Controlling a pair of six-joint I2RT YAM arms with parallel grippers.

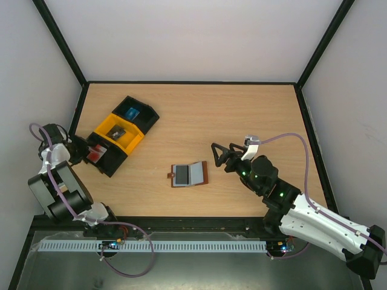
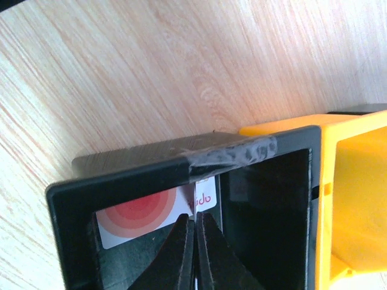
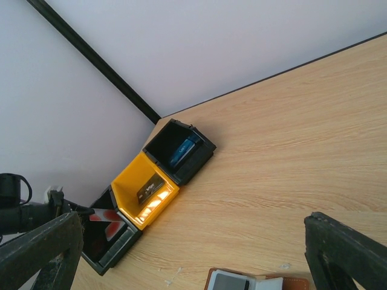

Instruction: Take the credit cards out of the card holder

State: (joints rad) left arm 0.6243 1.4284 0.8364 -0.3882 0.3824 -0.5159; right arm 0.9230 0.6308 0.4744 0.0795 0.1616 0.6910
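the left gripper [image 2: 194, 220] has its jaws together, tips just over the near edge of the red card [image 2: 142, 217], which lies in the black bin [image 2: 121, 175] straight ahead of them; i cannot tell if they touch it. a dark card [image 1: 118, 133] sits in the yellow bin [image 1: 104, 125] beyond. the wallet [image 1: 188, 174] lies open, long axis left to right, near the right gripper [image 1: 216, 156], to its left. that gripper's jaws stand wide apart and empty, so it seems the better placed.

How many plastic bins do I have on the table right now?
3, in a diagonal row at left: the far black bin, the yellow bin in the middle, the near black bin. None looks hidden.
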